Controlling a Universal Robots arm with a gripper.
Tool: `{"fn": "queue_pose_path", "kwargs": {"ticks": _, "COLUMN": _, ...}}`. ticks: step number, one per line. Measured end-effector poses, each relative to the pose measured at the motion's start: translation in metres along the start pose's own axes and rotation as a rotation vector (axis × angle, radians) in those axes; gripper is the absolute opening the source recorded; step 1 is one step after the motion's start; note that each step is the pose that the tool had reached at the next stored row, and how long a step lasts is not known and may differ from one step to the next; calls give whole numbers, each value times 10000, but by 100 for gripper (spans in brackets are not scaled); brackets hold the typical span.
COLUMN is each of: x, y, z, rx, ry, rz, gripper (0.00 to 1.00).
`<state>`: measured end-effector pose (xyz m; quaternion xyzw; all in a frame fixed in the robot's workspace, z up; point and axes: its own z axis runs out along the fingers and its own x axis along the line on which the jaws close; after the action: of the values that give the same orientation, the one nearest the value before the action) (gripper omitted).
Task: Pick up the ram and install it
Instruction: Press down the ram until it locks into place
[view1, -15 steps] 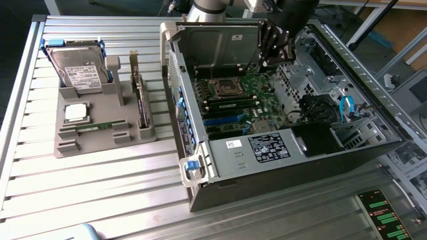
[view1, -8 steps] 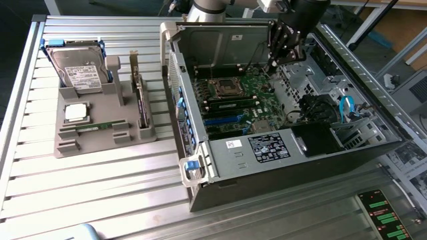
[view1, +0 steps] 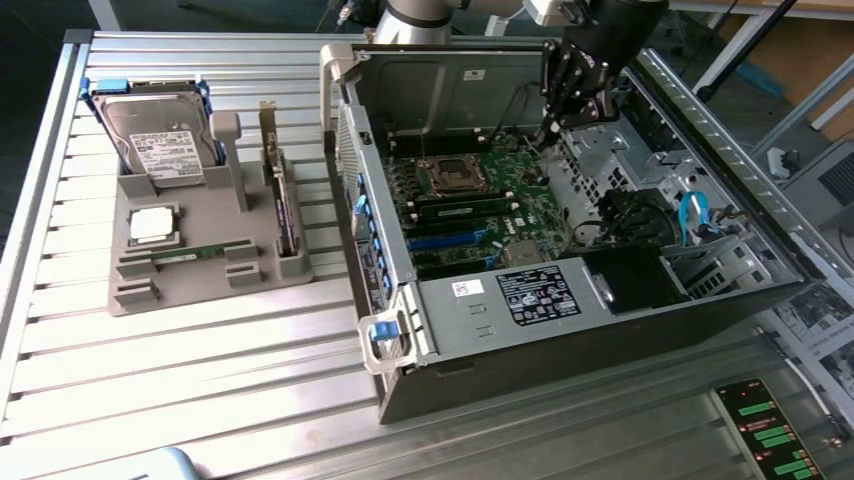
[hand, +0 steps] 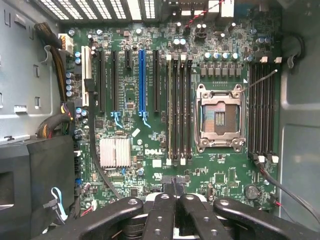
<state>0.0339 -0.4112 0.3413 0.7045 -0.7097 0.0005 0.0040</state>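
Currently the hand (view1: 550, 122) hangs inside the open computer case (view1: 441, 90) above the motherboard (hand: 150, 125), its fingers pressed together with nothing visible between them. The ram (view1: 191, 253) lies flat in the grey holder (view1: 187, 287) on the bench (view1: 200, 350), well apart from the hand, at the exterior view's left.

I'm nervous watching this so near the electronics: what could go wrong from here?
The shut black gripper hangs over the green motherboard, so a dip could hit its open silver processor socket. The thin green ram stick lies in the grey holder outside the case; the metal case wall stands between, a possible snag.
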Motion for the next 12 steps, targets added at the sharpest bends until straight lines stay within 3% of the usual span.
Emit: {"fn": "queue_pose_path", "kwargs": {"ticks": 12, "x": -1, "y": -1, "z": 188, "rx": 0, "ry": -2, "rz": -1, "gripper": 10}}
